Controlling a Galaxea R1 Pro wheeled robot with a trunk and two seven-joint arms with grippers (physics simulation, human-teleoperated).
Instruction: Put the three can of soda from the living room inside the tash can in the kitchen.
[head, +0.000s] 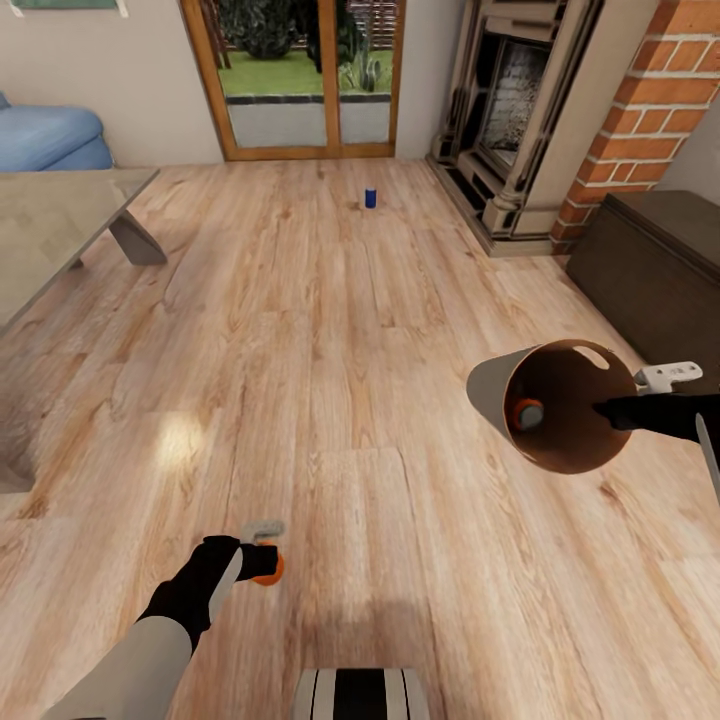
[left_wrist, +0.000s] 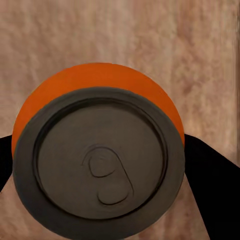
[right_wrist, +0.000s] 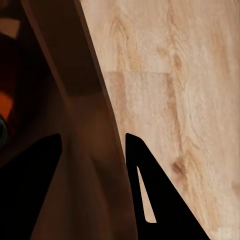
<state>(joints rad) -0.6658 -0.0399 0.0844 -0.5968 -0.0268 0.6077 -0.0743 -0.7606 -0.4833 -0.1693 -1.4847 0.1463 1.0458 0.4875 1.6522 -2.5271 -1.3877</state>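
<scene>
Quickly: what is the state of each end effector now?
Left end effector: closed on the orange soda can.
Right end effector: closed on the trash can rim.

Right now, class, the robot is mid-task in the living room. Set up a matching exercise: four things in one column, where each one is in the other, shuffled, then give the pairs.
Things
1. blue can
2. bin
3. orange can with its grey top facing the left wrist camera
4. sofa

Places
A. between the left gripper's fingers
B. far back by the wall, at the left of the head view
C. on the floor near the glass door
D. its rim held by the right gripper, mouth tilted toward the head camera, an orange can inside

Pairs: 1-C, 2-D, 3-A, 4-B
</scene>
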